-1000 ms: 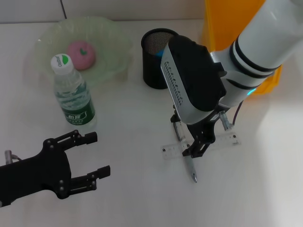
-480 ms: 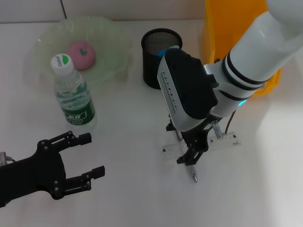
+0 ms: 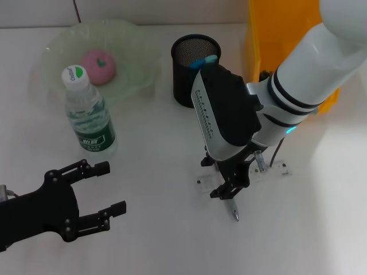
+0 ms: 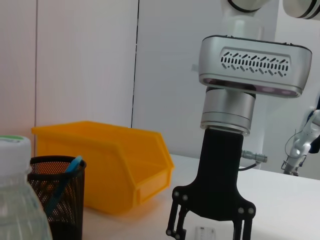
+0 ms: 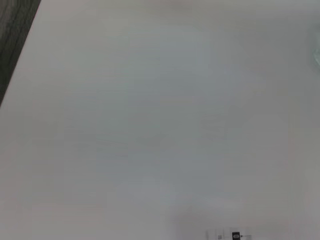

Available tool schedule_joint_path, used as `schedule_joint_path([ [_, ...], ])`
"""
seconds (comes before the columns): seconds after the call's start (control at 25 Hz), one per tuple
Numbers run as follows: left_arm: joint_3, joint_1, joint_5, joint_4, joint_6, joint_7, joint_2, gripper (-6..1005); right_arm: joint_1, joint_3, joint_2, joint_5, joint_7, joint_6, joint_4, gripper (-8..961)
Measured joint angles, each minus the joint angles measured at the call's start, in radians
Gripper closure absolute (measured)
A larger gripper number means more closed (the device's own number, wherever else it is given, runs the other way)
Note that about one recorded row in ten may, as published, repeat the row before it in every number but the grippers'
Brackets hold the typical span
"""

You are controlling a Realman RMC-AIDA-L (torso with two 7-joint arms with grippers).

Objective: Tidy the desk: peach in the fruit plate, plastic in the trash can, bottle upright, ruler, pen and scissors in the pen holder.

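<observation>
The right end effector [image 3: 228,184] is seen lowered over a clear ruler [image 3: 281,168] and a pen [image 3: 234,208] lying crossed on the white tabletop [image 3: 155,229], its black fingers spread to either side of the ruler, with no grip yet closed on it; much of the ruler and the upper part of the pen are hidden beneath the bulky grey-and-black wrist housing. Just behind that arm a black mesh pen holder [image 3: 186,74] is stood upright, a blue-handled item, not clearly identifiable, showing inside it, and an orange bin [image 3: 261,34] is placed beside the holder at the far right. At the far left a pink peach [image 3: 98,65] is found already lying in the pale green fruit plate [image 3: 135,43], and a capped water bottle [image 3: 88,114] is stood upright just in front of the plate, touching its near rim as seen from the head camera. The left end effector [image 3: 106,186] is held low at the near left, just in front of the bottle, fingers wide apart and empty. From the left wrist camera the same bottle [image 4: 20,200], pen holder [image 4: 55,195] and orange bin [image 4: 110,165] are framed beside the right end effector [image 4: 207,230], fingers parted above the ruler [image 4: 206,233]
</observation>
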Motion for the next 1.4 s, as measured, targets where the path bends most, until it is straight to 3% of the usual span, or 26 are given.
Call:
schedule_joint_path([
  [0.08,0.000,0.000,0.000,-0.001,-0.005,0.000,-0.001,195,0.001,0.000,0.000,0.005,-0.002,0.001,0.005,298],
  [0.76,0.000,-0.009,0.000,-0.001,-0.016,0.003,-0.008,197,0.008,0.003,0.000,0.010,-0.001,0.015,0.051,345],
  [0.96,0.000,-0.012,0.000,0.000,-0.016,0.005,-0.009,197,0.020,0.010,0.000,0.010,0.000,0.017,0.077,526],
  [1.04,0.000,-0.012,0.000,0.000,-0.016,0.005,-0.009,197,0.020,0.011,0.000,0.010,0.004,0.016,0.069,542],
  [1.28,0.000,-0.013,0.000,0.008,-0.014,0.002,-0.009,197,0.005,0.040,-0.003,0.012,0.029,-0.017,0.003,567],
  [1.36,0.000,-0.013,0.000,0.008,-0.015,0.003,-0.011,197,-0.013,0.101,-0.005,0.012,0.048,-0.052,-0.068,567],
  [1.4,0.000,-0.013,0.000,0.008,-0.015,0.003,-0.011,197,-0.043,0.195,-0.005,0.016,0.066,-0.087,-0.166,567],
])
